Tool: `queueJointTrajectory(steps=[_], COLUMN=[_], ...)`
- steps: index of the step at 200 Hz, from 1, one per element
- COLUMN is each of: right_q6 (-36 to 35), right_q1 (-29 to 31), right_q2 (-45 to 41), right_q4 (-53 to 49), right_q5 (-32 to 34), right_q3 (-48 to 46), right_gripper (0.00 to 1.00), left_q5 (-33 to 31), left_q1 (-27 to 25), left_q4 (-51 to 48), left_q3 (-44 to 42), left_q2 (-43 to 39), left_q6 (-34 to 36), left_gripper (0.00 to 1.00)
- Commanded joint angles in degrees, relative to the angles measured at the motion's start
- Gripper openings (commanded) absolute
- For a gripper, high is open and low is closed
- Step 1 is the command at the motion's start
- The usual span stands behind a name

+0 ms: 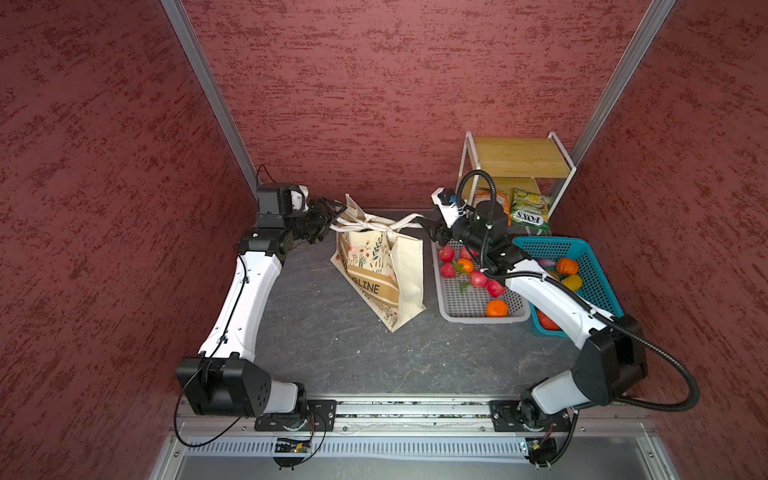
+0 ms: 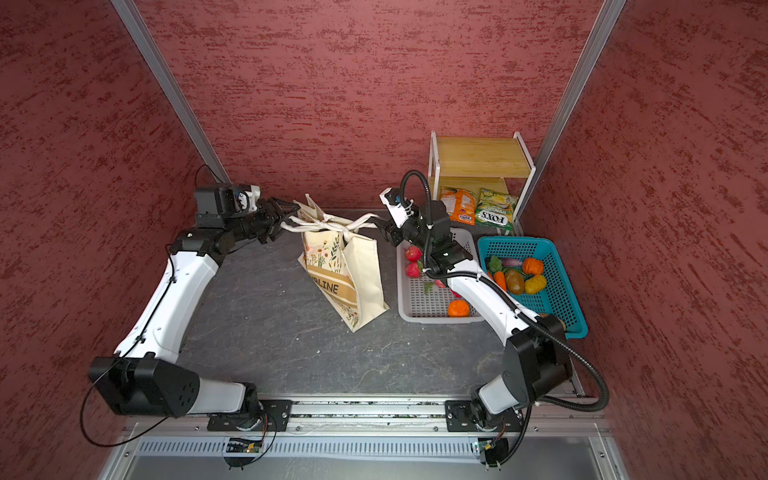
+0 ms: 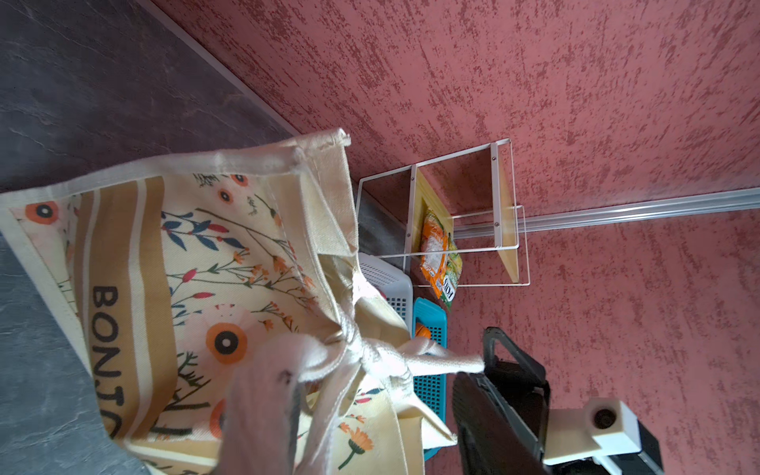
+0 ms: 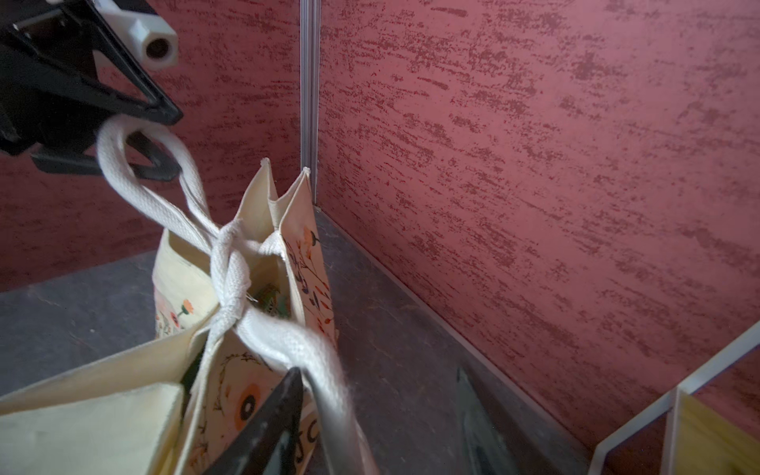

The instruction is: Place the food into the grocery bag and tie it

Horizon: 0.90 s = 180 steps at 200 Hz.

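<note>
Grocery bag stands on the dark surface, mid-back btwn the 2 arms, just beside the grey basket. Strap handles are tied in 1 knot over the mouth.

Left tool: both top views show only dark fingers at one strap end. The right wrist view shows more: jaws apart w/ a strap loop lying loose btwn them, not pinched.

Right tool: its own wrist view shows the jaws wide apart, w/ the other strap running up against one finger, nothing clamped. In the left wrist view that strap's end meets the tool tip.

Bag contents are hidden in both top views. The right wrist view shows a bit of green in the mouth under the knot; can't tell what it is. The left wrist view reads "BONJO" on the tan band; the top views show only the end letters.

Counts:
- 1 bag, 1 knot, 2 baskets, 1 rack.
- Grey basket in a top view: 5 red fruits and 2 oranges. Where the right arm covers it, fewer show.
- Blue basket: at least 6 veg pieces in a top view, incl. a carrot.
- Rack's lower shelf: 2 pkts, an orange pkt and a yellow-green FOX'S pkt.
</note>
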Motion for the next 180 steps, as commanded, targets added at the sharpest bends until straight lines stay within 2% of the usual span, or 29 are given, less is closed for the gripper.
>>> queueJointTrajectory(steps=[1, 19, 40, 51, 59, 88, 126, 145, 180], right_q6=[-1.43, -2.67, -3.76, -4.15, -4.22, -4.29, 1.44, 5.57, 13.31], right_q1=[-0.01, 0.0, -0.07, -0.09, -0.07, -0.17, -3.1, -5.63, -10.8], right_q2=[-2.82, -4.7, -6.06, -7.11, -7.91, -11.29, -17.03, -19.07, -22.47], right_q4=[0.72, -0.72, -2.87, -3.19, -3.24, -3.96, 0.19, 2.49, 8.54], right_q5=[-0.33, -0.38, -0.13, 0.11, 0.47, 2.02, 6.36, 11.53, 23.82], right_q3=[-1.51, -2.22, -2.88, -3.61, -4.12, -6.24, -11.65, -14.86, -22.93], right_gripper=[0.71, 0.78, 0.84, 0.86, 0.86, 0.89, 0.9, 0.9, 0.87], left_q5=[-2.18, -3.67, -5.66, -7.0, -8.3, -14.1, -27.23, -36.97, -52.43], left_q1=[-0.06, -0.13, 0.02, -0.02, -0.06, 0.28, 0.9, 0.9, 0.96], left_q4=[-5.03, -8.84, -14.32, -17.65, -19.64, -22.92, -19.11, -14.62, -2.17], left_q3=[0.37, 0.46, 0.92, 1.44, 1.65, 1.08, -0.15, -3.22, -16.03], left_q2=[-2.2, -3.08, -3.7, -3.74, -4.12, -8.03, -17.35, -22.82, -30.9], left_q6=[4.28, 6.37, 8.85, 10.33, 11.07, 12.35, 14.88, 16.89, 21.45], left_gripper=[0.64, 0.68, 0.79, 0.87, 1.0, 0.99, 1.0, 0.99, 1.0])
